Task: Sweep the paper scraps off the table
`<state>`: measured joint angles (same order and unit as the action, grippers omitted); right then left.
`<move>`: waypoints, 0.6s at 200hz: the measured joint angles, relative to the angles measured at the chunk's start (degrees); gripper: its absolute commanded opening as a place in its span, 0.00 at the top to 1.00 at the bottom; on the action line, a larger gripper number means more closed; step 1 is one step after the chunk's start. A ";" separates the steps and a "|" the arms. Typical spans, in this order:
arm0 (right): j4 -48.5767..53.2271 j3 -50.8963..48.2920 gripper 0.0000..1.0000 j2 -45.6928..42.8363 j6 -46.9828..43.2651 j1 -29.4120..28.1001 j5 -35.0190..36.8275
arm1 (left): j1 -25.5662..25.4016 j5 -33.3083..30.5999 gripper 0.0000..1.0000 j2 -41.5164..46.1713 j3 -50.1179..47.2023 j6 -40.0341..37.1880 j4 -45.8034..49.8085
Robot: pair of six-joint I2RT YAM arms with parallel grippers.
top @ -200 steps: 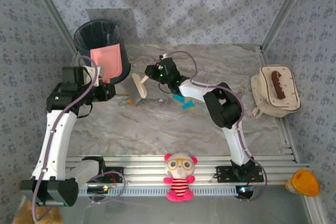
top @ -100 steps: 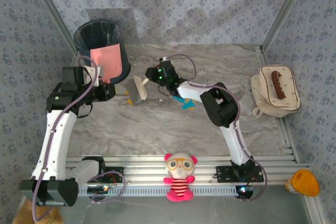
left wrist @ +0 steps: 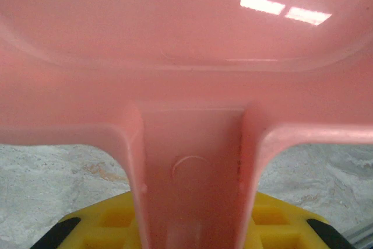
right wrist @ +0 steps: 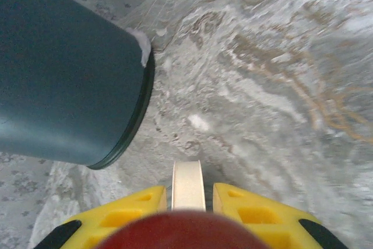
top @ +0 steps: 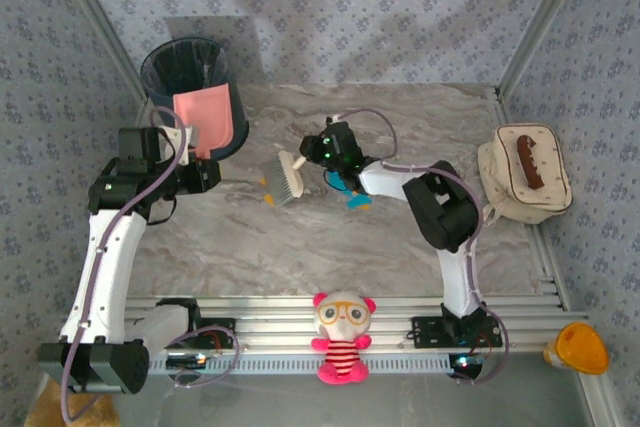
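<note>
Swung back rightward, the brush clamped in the right gripper sits among paper scraps left on the table, while the left gripper grips the dustpan against the bin: sweeping unfinished.

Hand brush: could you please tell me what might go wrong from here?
The pink dustpan is tipped at the waste bin, off the table, so the hand brush may just scatter the orange scraps. The cyan-blue scraps lie under the right arm, likely dragged or missed.
</note>
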<state>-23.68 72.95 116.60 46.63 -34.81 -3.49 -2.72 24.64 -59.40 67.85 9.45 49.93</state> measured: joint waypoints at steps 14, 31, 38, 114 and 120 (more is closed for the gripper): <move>0.81 -2.05 1.00 -2.36 -1.55 0.85 0.76 | -0.09 0.11 1.00 0.00 -0.22 0.00 0.00; 1.84 -4.28 1.00 -5.20 -3.61 1.70 1.53 | -0.09 0.17 1.00 -0.02 -0.44 0.00 -0.02; 2.54 -5.27 1.00 -6.51 -4.55 2.03 1.84 | -0.09 0.17 1.00 -0.02 -0.48 0.00 -0.02; 12.02 -9.53 1.00 -16.85 -15.74 3.61 6.80 | -1.01 0.20 1.00 -0.94 -0.57 0.00 -0.02; 12.68 -9.84 1.00 -17.55 -16.55 3.61 7.45 | -1.14 0.22 1.00 -1.03 -0.57 0.00 -0.02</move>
<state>-11.00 63.11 99.04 30.09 -31.20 3.97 -3.86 24.86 -60.42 67.29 9.45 49.91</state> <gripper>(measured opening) 0.253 0.263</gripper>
